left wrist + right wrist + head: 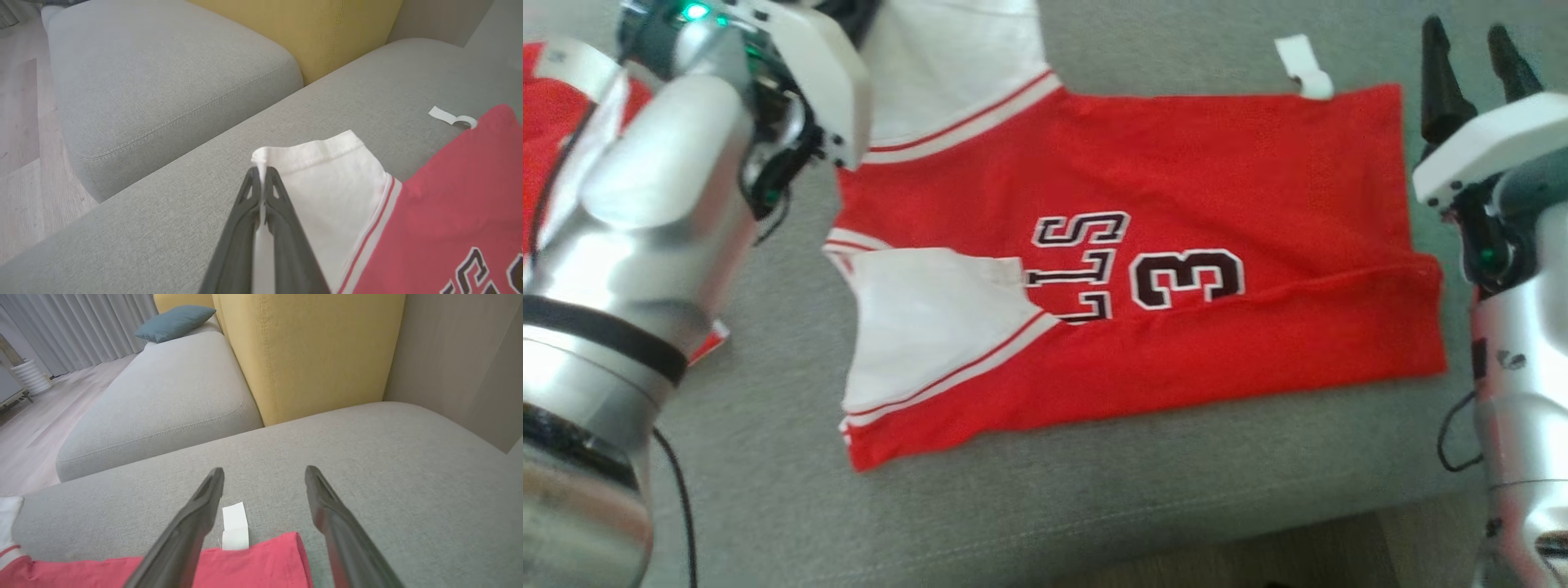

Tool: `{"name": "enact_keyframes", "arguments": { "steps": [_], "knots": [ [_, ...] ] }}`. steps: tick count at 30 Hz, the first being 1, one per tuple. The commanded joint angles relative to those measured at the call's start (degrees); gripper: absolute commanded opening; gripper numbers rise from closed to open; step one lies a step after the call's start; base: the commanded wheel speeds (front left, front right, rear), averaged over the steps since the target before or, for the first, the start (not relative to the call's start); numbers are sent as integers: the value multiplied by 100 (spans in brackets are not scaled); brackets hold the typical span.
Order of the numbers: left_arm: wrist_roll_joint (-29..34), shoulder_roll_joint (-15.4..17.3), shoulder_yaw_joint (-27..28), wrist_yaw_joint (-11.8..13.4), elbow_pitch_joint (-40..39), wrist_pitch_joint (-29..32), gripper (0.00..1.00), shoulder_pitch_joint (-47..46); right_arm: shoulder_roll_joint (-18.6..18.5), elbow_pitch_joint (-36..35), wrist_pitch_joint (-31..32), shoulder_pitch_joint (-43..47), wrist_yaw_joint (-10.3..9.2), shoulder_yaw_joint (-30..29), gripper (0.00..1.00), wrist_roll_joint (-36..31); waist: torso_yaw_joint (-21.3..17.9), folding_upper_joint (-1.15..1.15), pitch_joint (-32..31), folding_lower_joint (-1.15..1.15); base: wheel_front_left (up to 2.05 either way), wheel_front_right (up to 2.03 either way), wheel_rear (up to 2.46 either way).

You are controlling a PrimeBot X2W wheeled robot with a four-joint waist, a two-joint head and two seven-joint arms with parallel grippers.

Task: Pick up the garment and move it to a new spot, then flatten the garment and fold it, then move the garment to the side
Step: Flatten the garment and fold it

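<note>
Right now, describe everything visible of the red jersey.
The red jersey looks like soft cloth, with white sleeves trimmed in red-and-white stripes, black white-edged lettering and a 3, and a white tag at its hem. It lies mostly flat on the grey sofa cushion, its near edge folded over. The left claw is shut on the far sleeve's cuff; the open right claw grips nothing.

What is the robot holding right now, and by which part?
The left gripper pinches the jersey by the hem corner of its white sleeve. The right gripper is open, holding nothing.
</note>
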Motion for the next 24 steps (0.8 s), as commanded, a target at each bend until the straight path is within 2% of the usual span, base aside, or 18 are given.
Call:
{"name": "enact_keyframes", "arguments": {
  "steps": [1, 7, 14, 24],
  "knots": [
    [-52, 110, 153, 55, -234, -75, 0, -212, -138, -73, 27, -225, 37, 35, 100, 18, 216, 0, -110, 0, 0, 0, 0],
    [-79, 183, 148, 192, -839, -76, 0, -63, -294, 562, 301, -423, 37, -259, 100, 304, 464, 0, -42, 0, 0, 0, 0],
    [-67, 436, 116, 386, -1553, 110, 0, 76, -573, 1265, 642, -632, 37, -268, 100, -44, 602, 0, 122, 0, 0, 0, 0],
    [-118, 654, 120, 586, -2055, 344, 0, 177, -678, 1836, 751, -868, 37, -124, 100, -90, 641, 0, 262, 0, 0, 0, 0]
  ]
}}
